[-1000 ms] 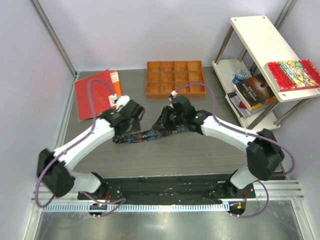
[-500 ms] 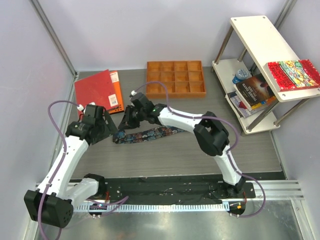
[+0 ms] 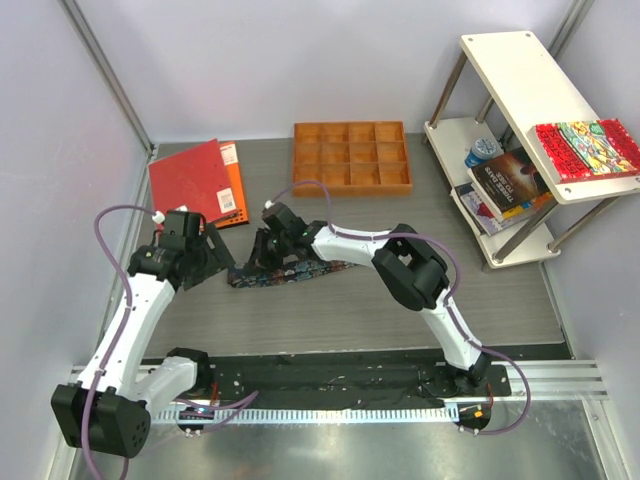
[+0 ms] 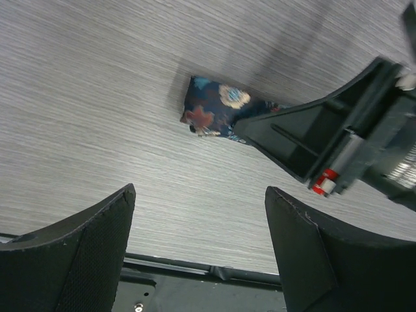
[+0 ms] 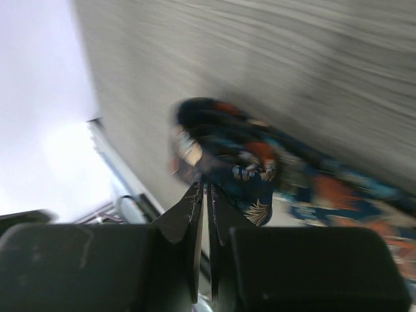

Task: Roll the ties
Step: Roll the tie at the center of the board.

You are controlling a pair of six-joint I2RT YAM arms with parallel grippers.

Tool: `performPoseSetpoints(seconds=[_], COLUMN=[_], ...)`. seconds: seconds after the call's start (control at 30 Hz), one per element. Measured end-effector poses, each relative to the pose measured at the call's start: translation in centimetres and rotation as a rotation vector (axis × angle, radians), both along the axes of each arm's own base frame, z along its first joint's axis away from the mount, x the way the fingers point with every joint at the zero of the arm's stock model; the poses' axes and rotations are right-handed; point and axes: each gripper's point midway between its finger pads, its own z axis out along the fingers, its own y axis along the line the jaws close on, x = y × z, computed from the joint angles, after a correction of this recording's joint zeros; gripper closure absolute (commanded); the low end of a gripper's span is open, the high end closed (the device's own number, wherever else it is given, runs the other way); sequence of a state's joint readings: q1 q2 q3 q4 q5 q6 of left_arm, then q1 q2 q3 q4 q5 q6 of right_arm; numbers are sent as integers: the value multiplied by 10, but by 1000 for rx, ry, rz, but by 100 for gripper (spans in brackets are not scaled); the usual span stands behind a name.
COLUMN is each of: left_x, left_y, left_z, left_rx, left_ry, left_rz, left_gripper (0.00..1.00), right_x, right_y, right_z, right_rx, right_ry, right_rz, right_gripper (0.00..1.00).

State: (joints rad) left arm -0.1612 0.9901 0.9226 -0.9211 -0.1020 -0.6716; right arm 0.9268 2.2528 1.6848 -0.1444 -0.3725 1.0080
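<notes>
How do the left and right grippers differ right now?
The left gripper is wide open; the right gripper is nearly shut. The left gripper hangs clear of the tie; the right gripper's tips are at its end. Both point at that same end.

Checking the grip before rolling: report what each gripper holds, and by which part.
Left gripper: open, holding nothing. Right gripper: jaws closed at one end of the tie; whether fabric is pinched between them cannot be told.
</notes>
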Motion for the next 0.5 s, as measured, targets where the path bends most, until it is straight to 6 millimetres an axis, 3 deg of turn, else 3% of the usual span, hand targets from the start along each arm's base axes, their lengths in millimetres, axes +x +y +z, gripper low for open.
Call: performPoseSetpoints(seconds=[0.13,0.37,0.5], left_x=[1,10,14], left_y=[-5,-12,-13], left_z=[-6,-17,-36], left_rx=[-29,-55,-63], left_ry=[4,3,25], left_rz=[-14,-26,-9], left_gripper=[22,25,27], right_x=[-4,2,3], right_y=[-25,-29,-30], right_z=[-35,-31,-32], right_rx=[-59,-33,-28], right_ry=[58,48,45], right_rz=[-19,-26,-27], right_gripper=[88,89,89])
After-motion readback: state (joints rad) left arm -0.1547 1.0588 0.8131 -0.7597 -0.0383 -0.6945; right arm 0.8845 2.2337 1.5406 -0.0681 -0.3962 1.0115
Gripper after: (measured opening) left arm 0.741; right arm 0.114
